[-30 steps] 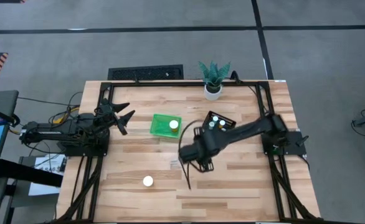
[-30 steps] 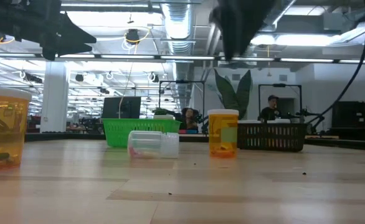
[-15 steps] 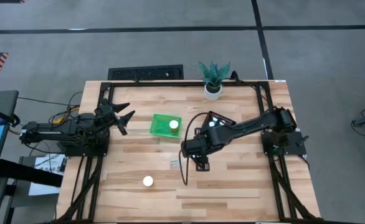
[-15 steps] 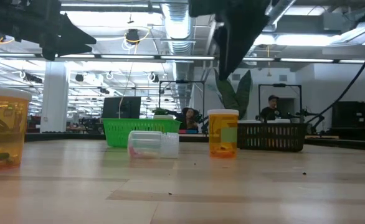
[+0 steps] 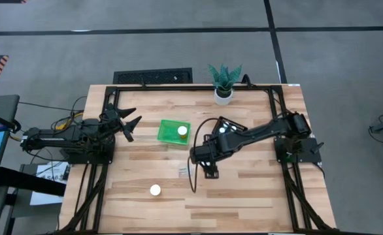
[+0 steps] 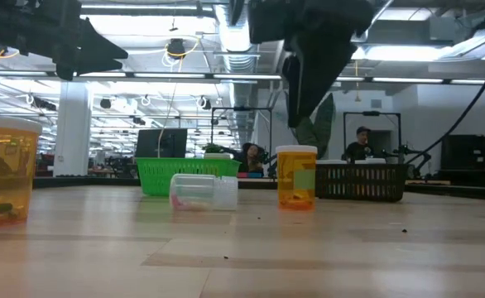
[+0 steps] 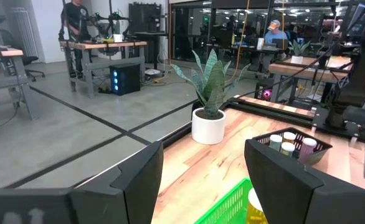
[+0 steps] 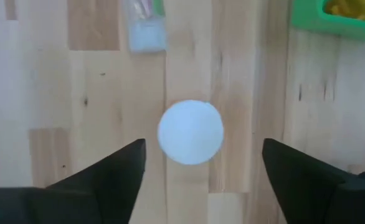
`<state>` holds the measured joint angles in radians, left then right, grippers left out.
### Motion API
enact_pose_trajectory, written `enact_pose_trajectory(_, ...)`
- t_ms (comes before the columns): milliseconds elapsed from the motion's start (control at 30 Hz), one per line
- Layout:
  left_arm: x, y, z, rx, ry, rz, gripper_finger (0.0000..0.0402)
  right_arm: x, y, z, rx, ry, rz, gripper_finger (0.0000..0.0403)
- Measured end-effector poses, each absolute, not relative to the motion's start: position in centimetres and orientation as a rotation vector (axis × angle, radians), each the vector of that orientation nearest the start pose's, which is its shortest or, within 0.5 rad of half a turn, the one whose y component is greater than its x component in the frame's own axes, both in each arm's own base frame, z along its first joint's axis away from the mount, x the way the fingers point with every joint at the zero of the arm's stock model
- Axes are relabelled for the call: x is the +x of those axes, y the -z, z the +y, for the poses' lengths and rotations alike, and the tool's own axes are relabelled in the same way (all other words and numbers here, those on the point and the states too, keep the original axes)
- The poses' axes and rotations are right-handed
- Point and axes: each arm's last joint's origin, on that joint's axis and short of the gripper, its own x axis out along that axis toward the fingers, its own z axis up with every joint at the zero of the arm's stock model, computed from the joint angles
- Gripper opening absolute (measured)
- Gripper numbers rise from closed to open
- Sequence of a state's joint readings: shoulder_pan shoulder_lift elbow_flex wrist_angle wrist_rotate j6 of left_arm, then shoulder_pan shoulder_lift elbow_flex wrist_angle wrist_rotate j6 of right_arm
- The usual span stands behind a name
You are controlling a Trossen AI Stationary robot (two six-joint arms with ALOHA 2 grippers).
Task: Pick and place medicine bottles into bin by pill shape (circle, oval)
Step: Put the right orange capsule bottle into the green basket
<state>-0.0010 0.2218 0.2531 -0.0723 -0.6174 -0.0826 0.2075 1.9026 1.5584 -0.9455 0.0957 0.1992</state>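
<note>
Two claws stand open and empty. The right claw (image 8: 198,165) hangs above an upright orange medicine bottle (image 6: 296,177) at mid-worktop (image 5: 257,196), fingers well apart either side of its white cap. A clear bottle (image 6: 203,191) lies beside it. The left claw (image 5: 127,124) waits at the left edge, near the green bin (image 5: 166,131).

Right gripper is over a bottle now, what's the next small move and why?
Probably lower straight down: the right gripper hangs open above the upright bottle, whose white cap sits centred between the fingers, with nothing held yet.
</note>
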Motion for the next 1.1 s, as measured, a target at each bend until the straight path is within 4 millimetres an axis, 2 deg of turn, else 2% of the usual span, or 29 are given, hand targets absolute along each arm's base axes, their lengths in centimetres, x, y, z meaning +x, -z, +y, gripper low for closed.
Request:
enact_pose_trajectory(200,9.7,-22.5,1.7,-0.067,-0.618,0.014,0.022,37.9,-23.2,7.6,-0.01,0.028,1.239,0.0367)
enact_pose_trajectory(300,9.7,-22.5,1.7,-0.067,-0.618,0.015,0.022,38.0,-23.0,7.7,-0.001,0.015,1.248,0.0368)
enact_pose_trajectory(600,9.7,-22.5,1.7,-0.065,-0.618,0.022,0.022,39.1,-19.0,7.9,-0.006,-0.012,1.367,0.0359)
enact_pose_trajectory(733,9.7,-22.4,1.7,-0.063,-0.618,0.028,0.022,39.2,-19.0,7.9,0.003,-0.022,1.367,0.0358)
enact_pose_trajectory(867,9.7,-22.4,1.7,-0.062,-0.618,0.03,0.022,39.1,-19.3,7.9,0.003,-0.021,1.364,0.0339)
enact_pose_trajectory(1100,9.7,-22.4,1.7,-0.062,-0.618,0.03,0.022,39.1,-19.4,7.8,-0.015,0.0,1.354,0.0274)
